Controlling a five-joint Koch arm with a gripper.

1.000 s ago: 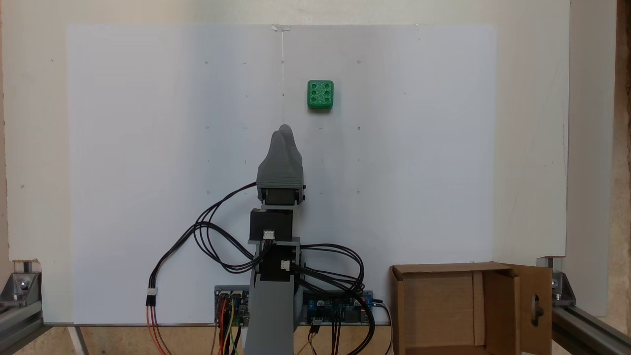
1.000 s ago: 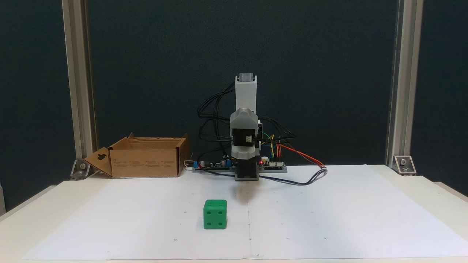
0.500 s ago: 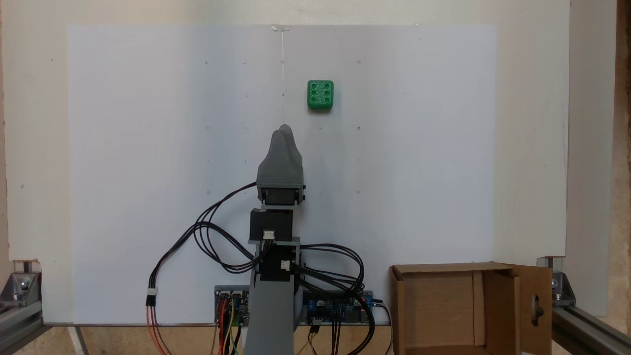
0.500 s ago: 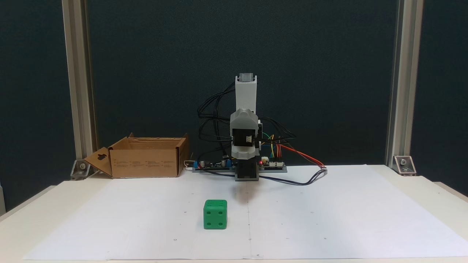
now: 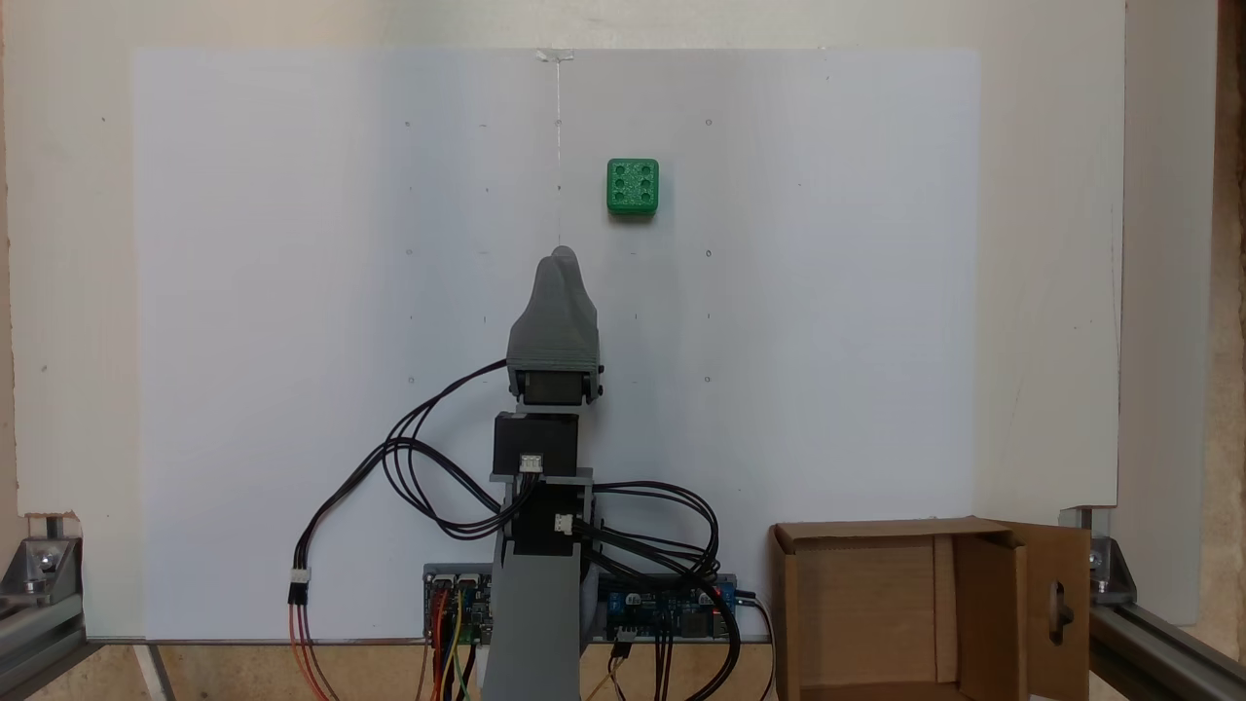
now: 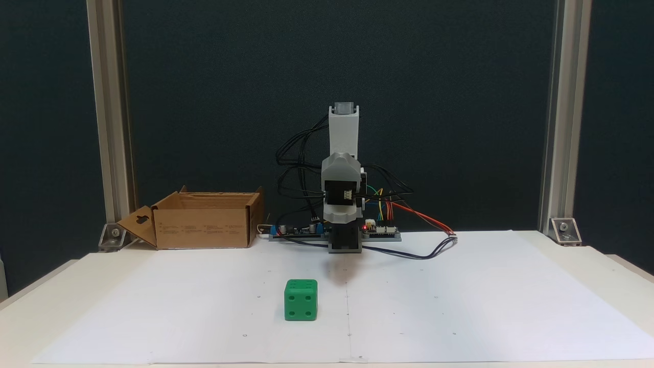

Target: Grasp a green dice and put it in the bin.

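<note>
The green dice sits alone on the white sheet, six pips up in a fixed view from above; a fixed view from the front shows the dice with a four-pip face. My grey gripper points toward it from the arm's folded pose, its tip a short way short of the dice and to its left. Its two tips overlap, so its jaws cannot be judged. From the front the gripper hangs low before the base. The cardboard bin stands beside the arm's base, seen from the front as the bin, its keyhole flap folded out.
Circuit boards and looping black cables crowd the arm's base. Aluminium posts rise at the table's back corners. The white paper sheet covers most of the table.
</note>
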